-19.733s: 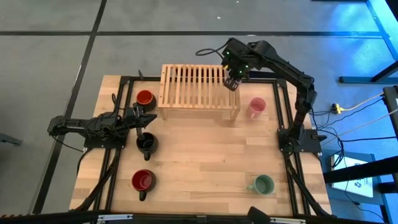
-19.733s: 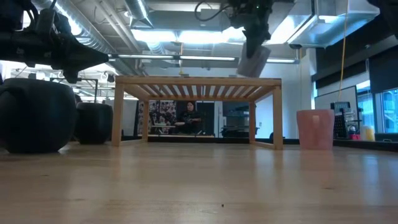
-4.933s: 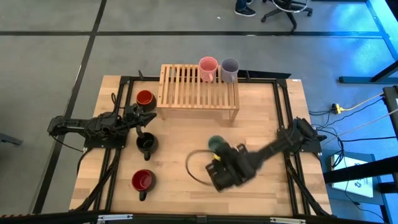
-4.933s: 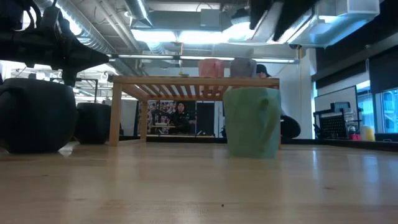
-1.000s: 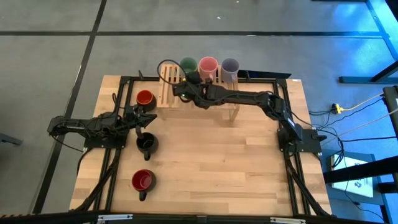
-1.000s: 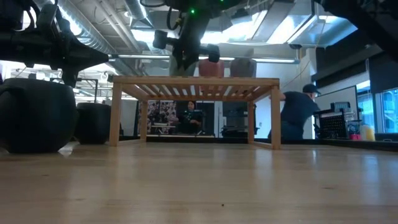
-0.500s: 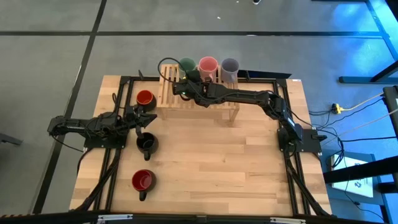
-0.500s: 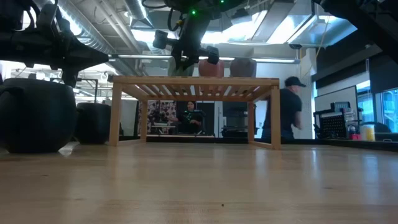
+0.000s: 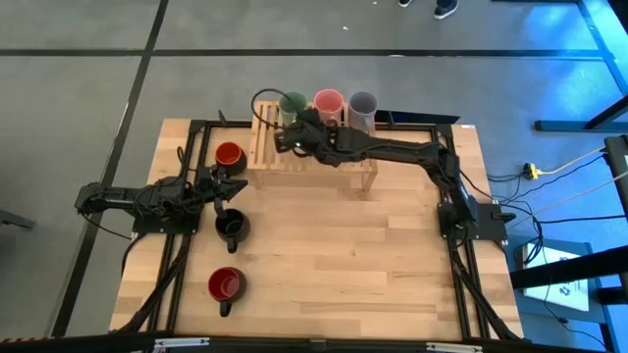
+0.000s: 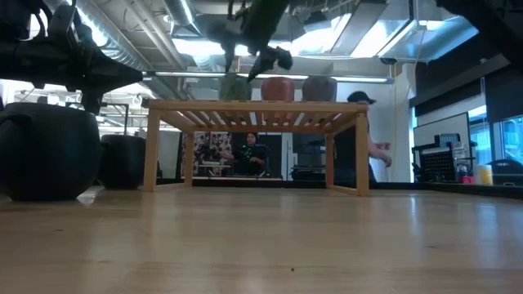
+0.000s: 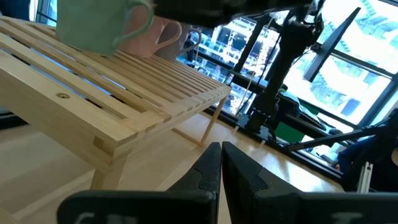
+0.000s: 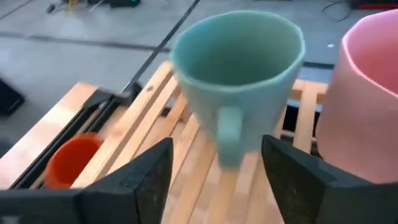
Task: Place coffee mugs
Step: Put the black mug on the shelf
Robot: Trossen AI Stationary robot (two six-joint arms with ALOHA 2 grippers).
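Observation:
Three coffee mugs stand upright in a row on the far edge of the slatted wooden rack (image 9: 312,147): green (image 9: 291,104), pink (image 9: 328,102) and lavender (image 9: 363,103). My right gripper (image 12: 217,177) hovers open just near of the green mug (image 12: 239,68). Its fingers stand apart on either side of the handle (image 12: 229,134) without touching it. An orange-red mug (image 9: 229,155), a black mug (image 9: 231,226) and a dark red mug (image 9: 224,284) stand on the table's left part. My left gripper (image 9: 224,186) rests shut between the orange-red and black mugs.
Black frame rails (image 9: 446,176) run along the table's left and right sides. The table's middle and near right (image 9: 353,265) are bare wood. In the low view a person (image 10: 359,139) walks in the room behind the rack.
My right gripper has opened and let go of the green mug. The green mug stays upright on the rack beside the pink one.

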